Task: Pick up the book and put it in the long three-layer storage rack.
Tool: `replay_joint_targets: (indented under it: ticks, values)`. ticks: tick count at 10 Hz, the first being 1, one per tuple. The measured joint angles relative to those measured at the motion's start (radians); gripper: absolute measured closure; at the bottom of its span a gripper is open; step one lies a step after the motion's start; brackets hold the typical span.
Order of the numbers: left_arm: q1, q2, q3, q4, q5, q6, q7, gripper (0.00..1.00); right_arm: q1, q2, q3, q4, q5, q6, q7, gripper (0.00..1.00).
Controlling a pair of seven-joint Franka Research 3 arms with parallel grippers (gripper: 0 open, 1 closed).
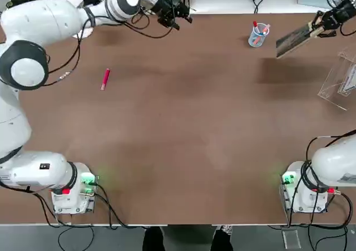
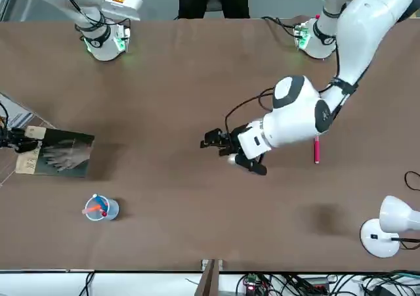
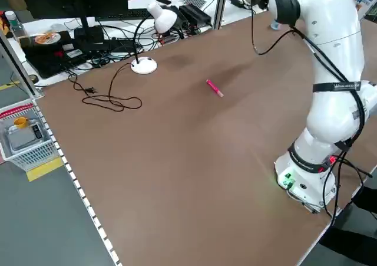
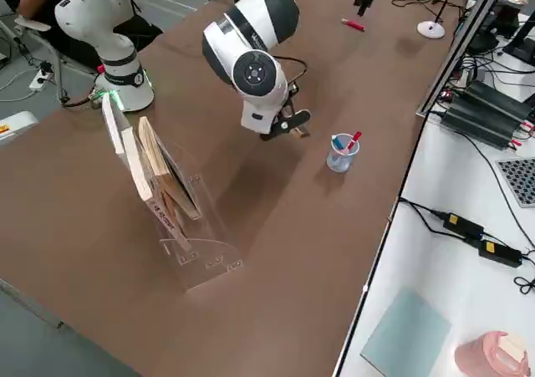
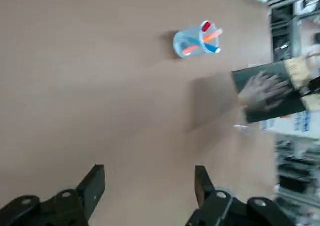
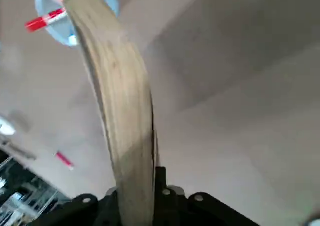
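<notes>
The right gripper point(image 1: 320, 27) is clenched on the book point(image 1: 295, 38), pinching its tan edge, and carries it in the air above the bench point(image 1: 189, 128), at about 2 o'clock in the top view. The book hangs tilted, just beside the long three-layer storage rack point(image 1: 340, 81) but not inside it. The left gripper point(image 2: 220, 145) is released and holds nothing; it hovers at about 12 o'clock in the top view.

The front view shows the pale hand on the dark cover, while the right wrist view shows only the bent page edge. The right side view shows other flat things leaning in the rack. A pen cup point(image 1: 258, 35) stands at 9 o'clock from the book, and a red pen point(image 1: 105, 79) lies alone on the bench. No writing can be read.
</notes>
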Motion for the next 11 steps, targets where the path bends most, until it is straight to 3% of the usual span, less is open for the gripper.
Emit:
replay_joint_targets:
  ticks: [1, 4, 6, 9, 11]
  values:
    - [0.014, -0.012, 0.0, -0.002, 0.065, -0.031, -0.01, 0.06, -0.006, 0.0, -0.002, 0.004, -0.041, 0.0, 0.009, 0.85]
    - [0.053, -0.044, 0.001, -0.008, 0.158, -0.106, -0.043, 0.01, -0.027, 0.0, -0.004, 0.02, -0.159, -0.003, 0.018, 0.85]
    - [0.069, -0.061, 0.001, -0.015, 0.195, -0.127, -0.043, 0.0, -0.03, -0.001, -0.004, 0.053, -0.236, -0.03, 0.028, 0.85]
    - [0.071, -0.08, 0.001, -0.022, 0.332, -0.177, -0.071, 0.0, -0.031, -0.003, -0.004, 0.108, -0.346, -0.079, 0.044, 0.85]
    - [0.079, -0.093, 0.002, -0.026, 0.357, -0.201, -0.117, 0.0, -0.039, -0.003, -0.006, 0.125, -0.409, -0.09, 0.047, 0.85]
